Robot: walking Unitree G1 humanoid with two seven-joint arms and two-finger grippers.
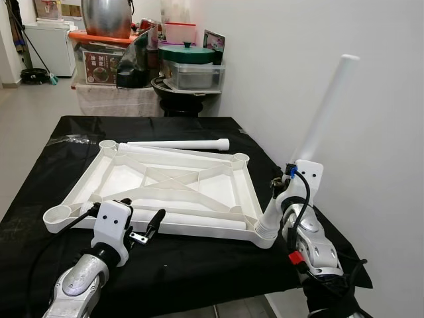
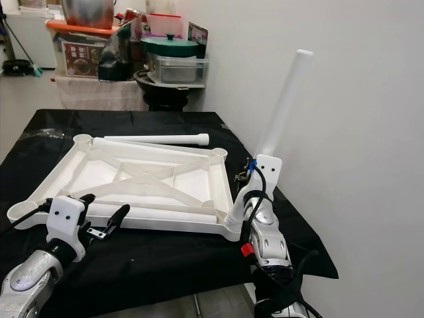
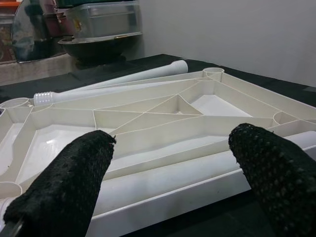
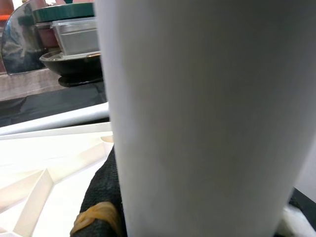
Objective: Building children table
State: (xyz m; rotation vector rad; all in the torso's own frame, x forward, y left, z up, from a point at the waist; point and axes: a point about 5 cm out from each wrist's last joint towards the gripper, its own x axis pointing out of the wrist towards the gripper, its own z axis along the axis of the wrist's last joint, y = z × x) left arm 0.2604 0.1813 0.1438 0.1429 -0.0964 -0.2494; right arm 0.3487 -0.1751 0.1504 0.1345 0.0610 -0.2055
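One leg point(image 1: 322, 112) stands clamped in right gripper point(image 1: 281, 189).

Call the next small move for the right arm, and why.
Probably twist the leg further into the corner socket. The right claw is shut on the leg, which stands tilted in the near right corner of the upside-down tabletop; whether it is fully seated can't be told.

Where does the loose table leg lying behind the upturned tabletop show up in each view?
Left eye: leg lying across the black cloth beyond the tabletop's far edge.
Right eye: same spot, behind the far edge.
Left wrist: beyond the tabletop, smooth end visible.
Right wrist: pale bar beside the held leg.
Shared landmark: steel tray.
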